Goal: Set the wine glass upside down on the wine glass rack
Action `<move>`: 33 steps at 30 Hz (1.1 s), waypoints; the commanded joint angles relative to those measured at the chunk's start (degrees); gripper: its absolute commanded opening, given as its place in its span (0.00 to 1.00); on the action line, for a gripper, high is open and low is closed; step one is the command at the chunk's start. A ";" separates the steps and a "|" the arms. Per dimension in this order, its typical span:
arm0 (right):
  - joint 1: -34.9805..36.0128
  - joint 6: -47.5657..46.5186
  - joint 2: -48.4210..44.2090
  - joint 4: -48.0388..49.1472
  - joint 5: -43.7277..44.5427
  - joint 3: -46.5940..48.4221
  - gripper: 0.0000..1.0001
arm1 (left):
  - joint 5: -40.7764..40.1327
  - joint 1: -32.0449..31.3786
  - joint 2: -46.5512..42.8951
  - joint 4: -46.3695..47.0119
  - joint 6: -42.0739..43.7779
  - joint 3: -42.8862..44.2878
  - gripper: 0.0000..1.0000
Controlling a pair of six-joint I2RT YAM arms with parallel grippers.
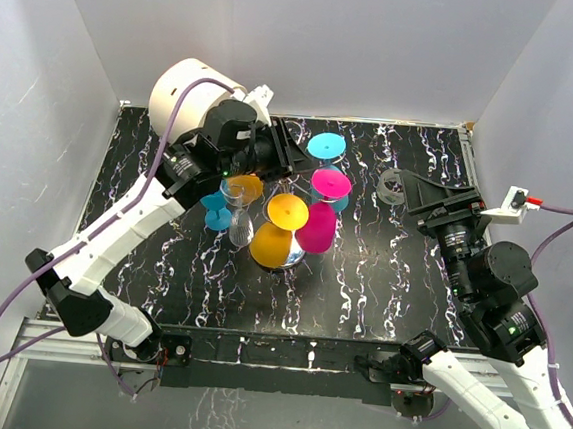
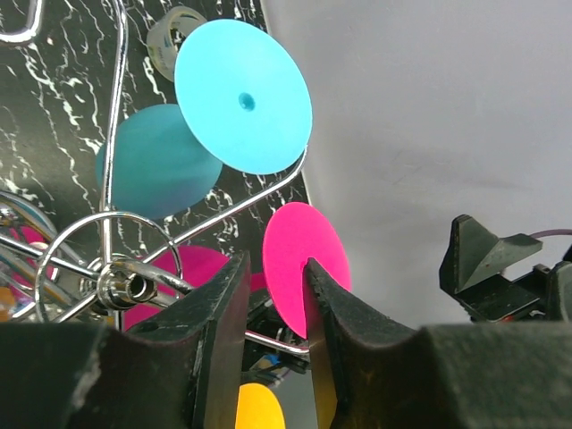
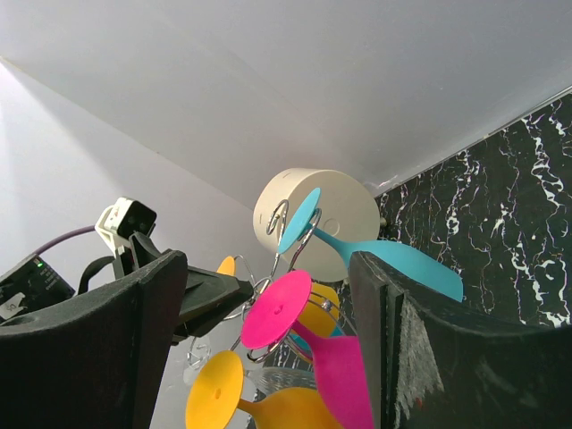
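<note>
Black white-veined marble counter [image 1: 381, 283] between plain white walls. At centre, thin silver wire rack [image 2: 121, 286] holding upside-down wine glasses: cyan glass [image 1: 326, 146], magenta glass [image 1: 321, 218], yellow glass [image 1: 277, 236], clear glass [image 1: 238, 220]. Left end effector [image 2: 275, 264] beside rack, released, jaws slightly parted, empty. Right end effector [image 3: 266, 259] well apart, spread wide, empty.

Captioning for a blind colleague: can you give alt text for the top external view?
A wire wine glass rack at the centre of a black marbled table holds upside-down coloured wine glasses. The left arm reaches to it; the right arm stands aside, jaws open.
</note>
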 commanded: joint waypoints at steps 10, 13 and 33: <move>0.19 -0.18 -0.03 0.65 0.65 0.34 0.71 | -6.91 0.22 -5.55 -3.98 17.05 6.13 0.41; 0.19 -0.24 0.29 0.57 0.74 0.37 0.71 | -11.51 0.68 -6.82 -4.32 22.12 6.49 0.48; 0.19 -2.50 2.28 0.12 3.00 1.60 0.71 | -34.04 22.00 -9.10 -9.65 33.67 -0.48 0.57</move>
